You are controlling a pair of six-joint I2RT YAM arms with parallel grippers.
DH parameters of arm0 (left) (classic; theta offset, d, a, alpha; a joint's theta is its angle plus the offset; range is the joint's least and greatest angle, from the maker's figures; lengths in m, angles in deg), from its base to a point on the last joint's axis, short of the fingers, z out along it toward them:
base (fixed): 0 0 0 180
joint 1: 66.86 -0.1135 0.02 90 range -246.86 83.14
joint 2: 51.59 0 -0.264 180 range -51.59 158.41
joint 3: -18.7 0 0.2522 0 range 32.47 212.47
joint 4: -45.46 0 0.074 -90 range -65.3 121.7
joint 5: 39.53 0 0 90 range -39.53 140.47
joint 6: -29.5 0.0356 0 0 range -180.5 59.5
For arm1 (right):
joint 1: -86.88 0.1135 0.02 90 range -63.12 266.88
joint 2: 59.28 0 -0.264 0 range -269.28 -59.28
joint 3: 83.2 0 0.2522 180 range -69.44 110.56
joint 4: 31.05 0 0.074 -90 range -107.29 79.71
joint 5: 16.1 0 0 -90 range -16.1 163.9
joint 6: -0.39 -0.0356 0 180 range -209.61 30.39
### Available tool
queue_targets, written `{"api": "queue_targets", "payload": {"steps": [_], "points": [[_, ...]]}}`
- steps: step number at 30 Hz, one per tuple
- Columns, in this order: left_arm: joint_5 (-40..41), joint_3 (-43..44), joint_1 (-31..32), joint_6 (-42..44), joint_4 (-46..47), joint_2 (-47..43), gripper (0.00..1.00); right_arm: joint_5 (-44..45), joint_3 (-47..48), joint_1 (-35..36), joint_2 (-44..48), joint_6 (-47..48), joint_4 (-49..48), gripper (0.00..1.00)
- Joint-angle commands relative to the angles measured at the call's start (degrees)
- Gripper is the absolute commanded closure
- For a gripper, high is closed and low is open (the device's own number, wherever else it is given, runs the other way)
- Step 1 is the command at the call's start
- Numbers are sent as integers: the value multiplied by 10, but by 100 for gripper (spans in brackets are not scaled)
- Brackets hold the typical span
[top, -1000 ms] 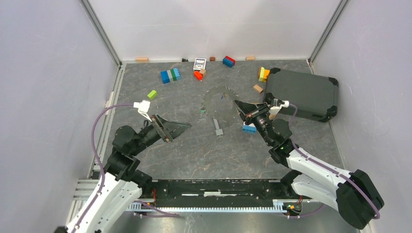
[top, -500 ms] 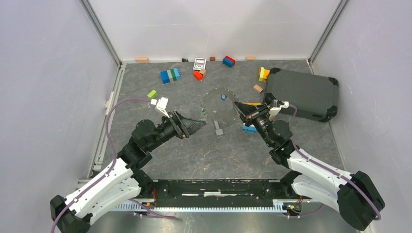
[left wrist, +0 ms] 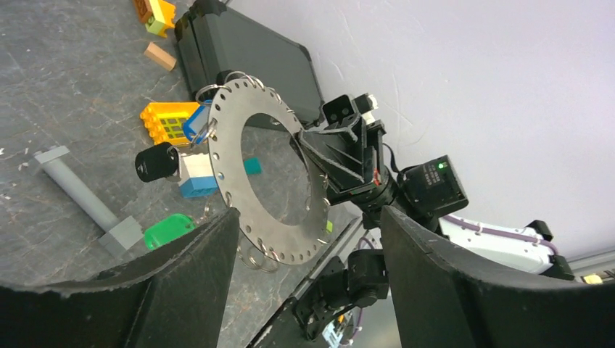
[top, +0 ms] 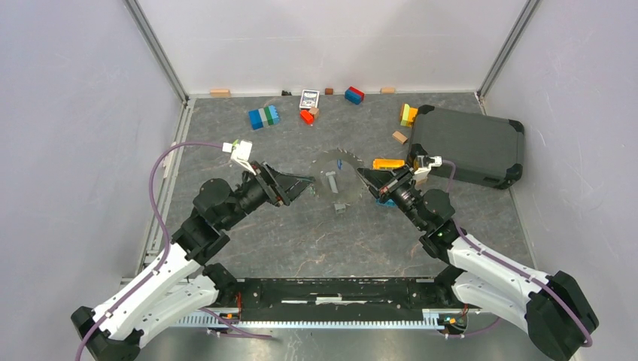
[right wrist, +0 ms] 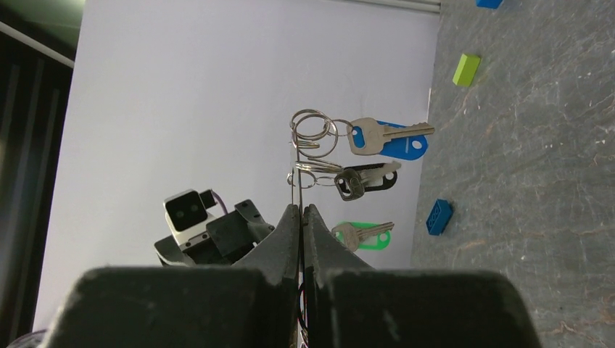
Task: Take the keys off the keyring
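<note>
Right claw (right wrist: 301, 212) is pinched on the rim of the holed disc (left wrist: 226, 138), from which the keyring (right wrist: 313, 133) and keys (right wrist: 383, 138) hang, so the spread left claw (left wrist: 308, 217) should be lined up on one key head before being closed.

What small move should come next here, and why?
Probably ease the left gripper forward onto the green-tagged key and close: its jaws are open, short of the perforated disc that the shut right gripper holds aloft, keys hanging from small rings.

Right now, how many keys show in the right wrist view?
3: blue key uppermost, black key in the middle, green key lowest; more may be hidden.
</note>
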Motion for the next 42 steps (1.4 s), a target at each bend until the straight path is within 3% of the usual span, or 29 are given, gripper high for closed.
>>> {"api": "queue_targets", "payload": {"steps": [1, 22, 42], "points": [[5, 7, 2, 35, -30, -1, 24, -47, 20, 2, 11, 14, -20, 100], [-20, -22, 2, 21, -5, 16, 37, -85, 30, 3, 25, 25, -18, 100], [-43, -37, 2, 7, 42, 43, 61, -111, 28, 4, 19, 35, -27, 100]]}}
